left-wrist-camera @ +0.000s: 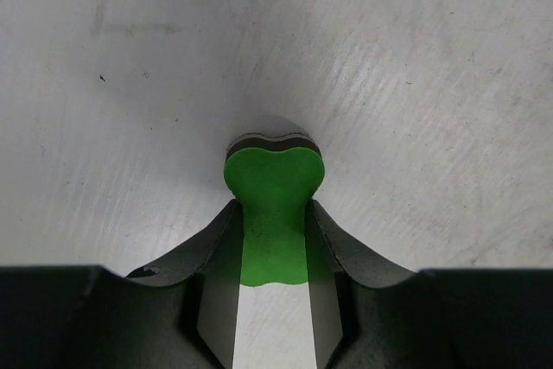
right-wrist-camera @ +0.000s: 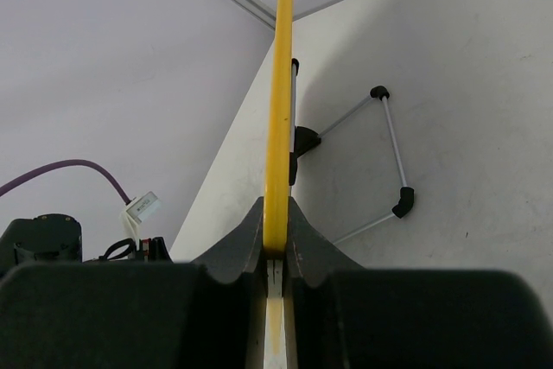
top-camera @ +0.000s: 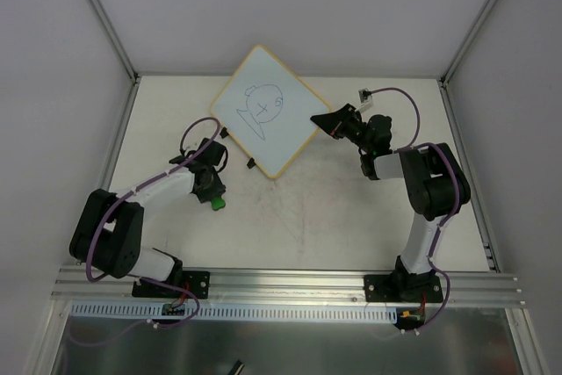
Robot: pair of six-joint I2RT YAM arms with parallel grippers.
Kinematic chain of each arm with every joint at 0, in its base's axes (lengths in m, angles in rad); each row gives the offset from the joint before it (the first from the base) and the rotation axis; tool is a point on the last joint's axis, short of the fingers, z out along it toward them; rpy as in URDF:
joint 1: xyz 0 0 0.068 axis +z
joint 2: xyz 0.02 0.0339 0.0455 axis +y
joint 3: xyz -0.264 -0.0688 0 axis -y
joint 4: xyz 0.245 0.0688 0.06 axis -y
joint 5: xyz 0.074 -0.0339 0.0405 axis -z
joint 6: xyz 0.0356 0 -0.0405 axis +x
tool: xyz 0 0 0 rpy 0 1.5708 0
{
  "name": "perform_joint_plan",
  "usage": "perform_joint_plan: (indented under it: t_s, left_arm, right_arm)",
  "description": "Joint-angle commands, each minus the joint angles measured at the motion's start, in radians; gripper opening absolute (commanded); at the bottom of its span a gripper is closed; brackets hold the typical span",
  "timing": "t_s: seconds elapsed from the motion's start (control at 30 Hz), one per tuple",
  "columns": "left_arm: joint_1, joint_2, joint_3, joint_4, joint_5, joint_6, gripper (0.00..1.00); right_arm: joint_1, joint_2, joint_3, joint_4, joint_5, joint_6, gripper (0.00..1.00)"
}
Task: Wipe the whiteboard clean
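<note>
Right end effector [top-camera: 323, 120] clamped on whiteboard [top-camera: 281, 142] edge; left end effector [left-wrist-camera: 273, 222] clamped on eraser [left-wrist-camera: 273, 174]. Risk: wipe pressure may twist whiteboard free

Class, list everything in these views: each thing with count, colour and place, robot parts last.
whiteboard: one, white with yellowish frame, far middle of the table
doodle: one, dark, on the whiteboard
clips: two, black, on the whiteboard's near-left edge
wire stand: one, silver with black joints, under the whiteboard
eraser: one, green, in the left claw
table: one, white, beneath it all
left claw: one, black, shut on the eraser
right claw: one, black, shut on the whiteboard's right edge
</note>
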Motion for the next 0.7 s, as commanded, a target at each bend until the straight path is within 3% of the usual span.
perform_joint_plan:
  t_s: [0.0, 0.2, 0.37, 0.53, 0.67]
  left_arm:
    - [-0.008, -0.057, 0.021, -0.001, 0.015, 0.036, 0.24]
    - [-0.007, -0.144, 0.098, -0.001, 0.033, 0.111, 0.21]
    - [-0.008, -0.178, 0.25, -0.001, -0.051, 0.179, 0.17]
    - [0.037, -0.089, 0.409, 0.001, -0.032, 0.228, 0.0]
    - [0.097, 0.015, 0.544, 0.004, 0.063, 0.236, 0.0]
  right_arm:
    - [0.022, -0.011, 0.032, 0.066, -0.03, -0.019, 0.0]
    - [0.022, -0.009, 0.035, 0.072, -0.036, -0.017, 0.0]
    - [0.022, -0.011, 0.035, 0.074, -0.039, -0.017, 0.0]
    - [0.022, -0.009, 0.036, 0.075, -0.044, -0.019, 0.0]
    - [0.028, -0.014, 0.028, 0.077, -0.048, -0.017, 0.0]
